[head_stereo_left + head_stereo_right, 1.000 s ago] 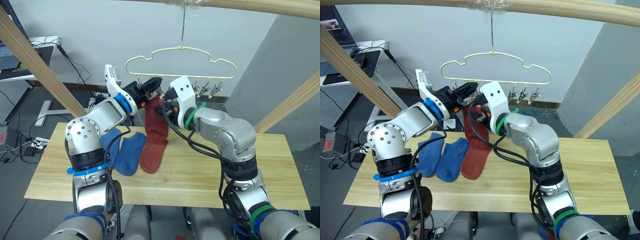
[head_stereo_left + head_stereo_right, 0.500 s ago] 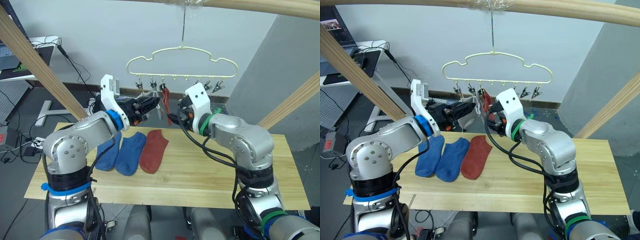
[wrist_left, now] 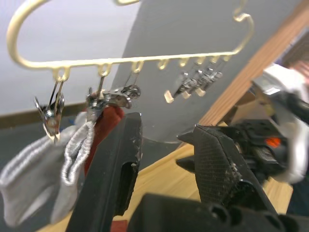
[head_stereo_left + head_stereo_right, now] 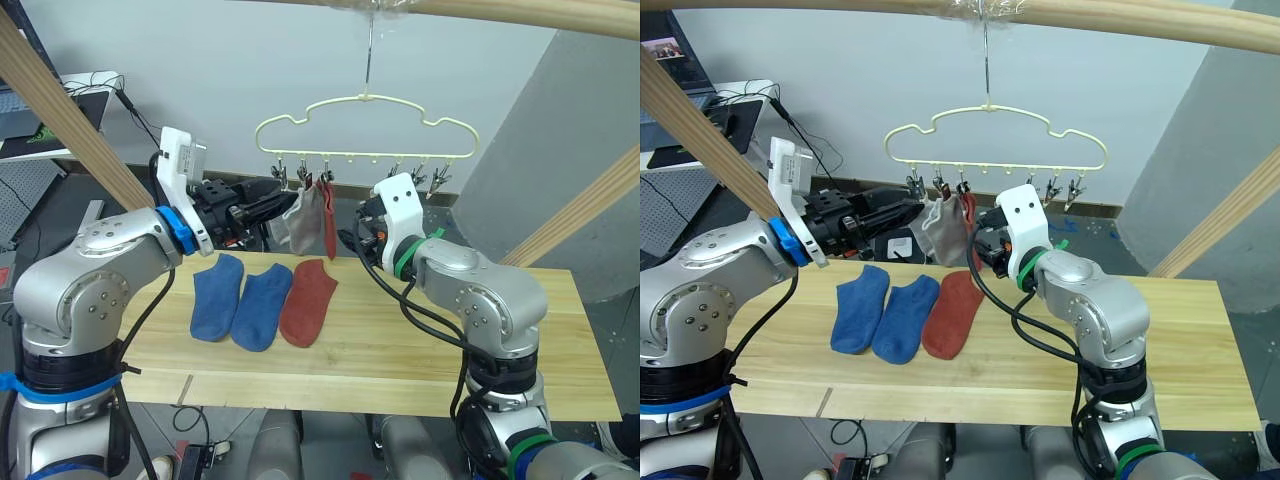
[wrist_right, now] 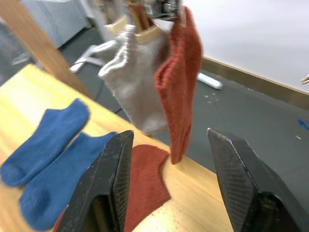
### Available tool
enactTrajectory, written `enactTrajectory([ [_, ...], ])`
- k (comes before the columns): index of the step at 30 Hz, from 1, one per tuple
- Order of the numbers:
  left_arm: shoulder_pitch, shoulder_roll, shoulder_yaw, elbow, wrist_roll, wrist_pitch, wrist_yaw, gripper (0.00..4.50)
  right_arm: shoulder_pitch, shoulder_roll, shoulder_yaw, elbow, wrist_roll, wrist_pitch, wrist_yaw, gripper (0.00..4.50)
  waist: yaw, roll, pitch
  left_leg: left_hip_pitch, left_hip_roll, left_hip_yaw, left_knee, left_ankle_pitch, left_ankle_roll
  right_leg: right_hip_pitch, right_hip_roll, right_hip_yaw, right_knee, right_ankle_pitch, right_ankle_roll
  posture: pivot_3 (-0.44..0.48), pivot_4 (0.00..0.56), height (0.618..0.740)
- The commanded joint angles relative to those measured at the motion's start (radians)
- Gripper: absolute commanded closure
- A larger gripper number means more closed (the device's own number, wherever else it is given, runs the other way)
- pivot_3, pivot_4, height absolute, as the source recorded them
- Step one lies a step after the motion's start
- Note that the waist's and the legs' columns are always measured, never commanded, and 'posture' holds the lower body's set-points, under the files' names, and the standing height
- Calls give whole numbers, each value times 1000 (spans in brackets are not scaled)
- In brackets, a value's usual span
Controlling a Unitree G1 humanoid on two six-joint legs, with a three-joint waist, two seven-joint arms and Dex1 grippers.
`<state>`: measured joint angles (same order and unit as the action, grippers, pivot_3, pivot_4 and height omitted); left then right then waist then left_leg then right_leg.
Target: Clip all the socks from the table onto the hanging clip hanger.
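Light plank table (image 4: 420, 350) under a frame of round wooden poles (image 4: 60, 110); grey floor, white wall and a desk with cables (image 4: 95, 85) behind.

On the table, side by side and touching: two blue socks (image 4: 240, 303) and one rust-red sock (image 4: 307, 300). Lying below and between both claws.

Overhead, pale-yellow clip hanger (image 4: 366, 128) on its metal hook. Clipped at its left end: light grey socks (image 4: 303, 222), with a second rust-red sock (image 4: 329, 215) hanging just beside them. Spare clips (image 4: 427, 176) bunched at the right end.

Left gripper (image 4: 272, 205) raised, fingers spread apart and holding nothing, tips just short of the grey socks, below the hanger's left clips.

Right gripper (image 5: 169, 183) also parted and holding nothing, just beside the hanging red sock on its right, level with the sock's lower half, above the table's far edge.
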<state>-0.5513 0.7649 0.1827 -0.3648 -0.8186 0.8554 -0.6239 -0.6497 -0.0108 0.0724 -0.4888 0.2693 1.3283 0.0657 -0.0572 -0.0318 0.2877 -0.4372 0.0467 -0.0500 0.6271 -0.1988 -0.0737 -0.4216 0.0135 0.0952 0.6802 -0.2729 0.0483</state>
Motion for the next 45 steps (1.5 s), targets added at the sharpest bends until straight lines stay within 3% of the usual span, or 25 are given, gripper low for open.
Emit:
enactTrajectory([
  [1,-6,28,6,12,25,-65,-91,2516,2,45,-39,-36,-55,-33,-88,1989,0,0,0,0,0,0,0,0,0,0,0,0,0,0,0,5,227,740],
  [11,-63,71,-1,88,21,-85,-277,2516,-3,122,-81,0,-121,-126,-182,1989,1,0,0,-1,0,0,0,0,0,-1,0,0,0,0,0,31,254,740],
  [26,-151,52,-72,151,109,-118,-328,2516,-17,138,-61,-2,-156,-155,-206,1989,1,3,3,-1,1,0,-1,0,0,-2,1,0,0,-1,1,7,304,740],
  [31,-161,45,-79,167,133,-139,-342,3697,-20,139,-71,7,-168,-161,-206,1966,1,3,3,-1,1,0,-1,0,0,-2,1,0,0,-1,1,0,296,740],
  [39,-173,55,-104,177,119,-91,-388,3697,-30,122,-79,23,-173,-173,-193,1966,0,3,3,-1,1,0,-2,0,0,-2,1,0,0,-1,1,1,284,740],
  [42,-181,57,-104,182,127,-68,-389,3137,-37,119,-80,30,-171,-178,-191,1966,0,3,3,-1,1,0,-2,0,0,-2,1,0,0,-1,1,3,282,740],
  [45,-176,56,-95,175,124,-70,-397,2254,-43,121,-80,35,-167,-182,-190,1966,0,3,3,-1,1,0,-2,0,0,-2,1,0,0,-1,1,9,286,740],
])
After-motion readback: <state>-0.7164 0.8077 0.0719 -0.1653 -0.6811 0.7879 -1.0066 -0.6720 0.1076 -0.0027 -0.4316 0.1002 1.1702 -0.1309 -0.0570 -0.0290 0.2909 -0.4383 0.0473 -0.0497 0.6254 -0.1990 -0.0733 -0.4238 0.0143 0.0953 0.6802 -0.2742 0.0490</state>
